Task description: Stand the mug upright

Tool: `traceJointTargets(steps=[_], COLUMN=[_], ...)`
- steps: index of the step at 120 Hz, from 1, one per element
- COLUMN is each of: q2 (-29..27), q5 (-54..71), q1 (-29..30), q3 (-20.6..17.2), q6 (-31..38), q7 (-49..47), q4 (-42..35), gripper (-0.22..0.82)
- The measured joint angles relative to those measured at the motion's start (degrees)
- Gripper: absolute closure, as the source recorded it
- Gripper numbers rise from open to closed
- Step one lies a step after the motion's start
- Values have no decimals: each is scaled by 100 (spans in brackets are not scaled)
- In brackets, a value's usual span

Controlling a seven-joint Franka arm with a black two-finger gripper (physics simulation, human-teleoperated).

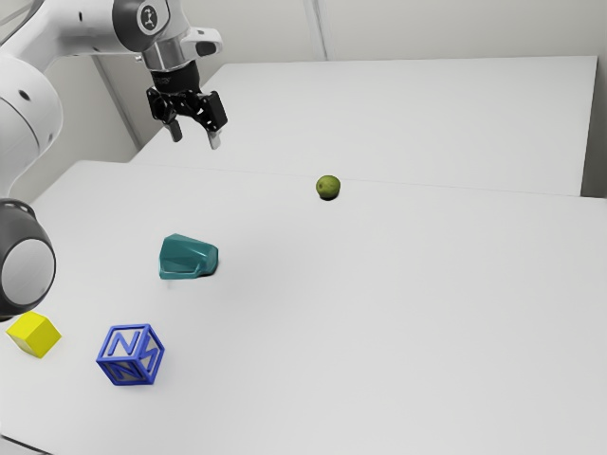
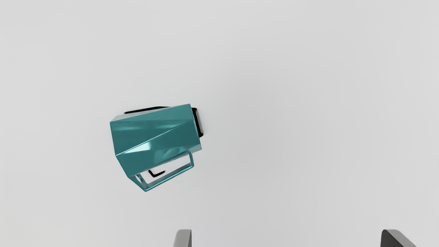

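at the exterior view's left the white arm (image 1: 90,28) comes in, its rounded grey joint (image 1: 27,270) close to the yellow block (image 1: 34,334). the block has a gap on its other side, then the blue letter cube (image 1: 131,356), which stands nearer the camera than the mug. next comes the teal mug (image 1: 188,258), lying on its side on the table (image 1: 398,332), touching none of the others. its handle (image 2: 171,179) juts out on the side toward the jaws in the wrist view, with bare surface all around. the jaws hang above the table, well apart from the mug, their two fingers (image 1: 215,140) spread wide with nothing between them. farther right sits a small green fruit (image 1: 328,186), near a thin line across the white surface; a wide open stretch runs from there to the exterior view's right.

the table is plain, matte white. past the thin line a second white surface (image 1: 408,114) runs back to a straight far edge, and pale walls (image 1: 455,27) stand behind it, with a narrow upright seam.
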Motion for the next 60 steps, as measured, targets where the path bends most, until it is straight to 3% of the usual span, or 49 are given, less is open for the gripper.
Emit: traceJointTargets(steps=[25, 45, 60], q2=[56, 477, 568], q5=[4, 68, -106], q1=[-13, -2, 398], q3=[-51, -30, -60], q6=[72, 286, 437], q7=[17, 25, 97], q4=[13, 3, -127], gripper=[0, 0, 0])
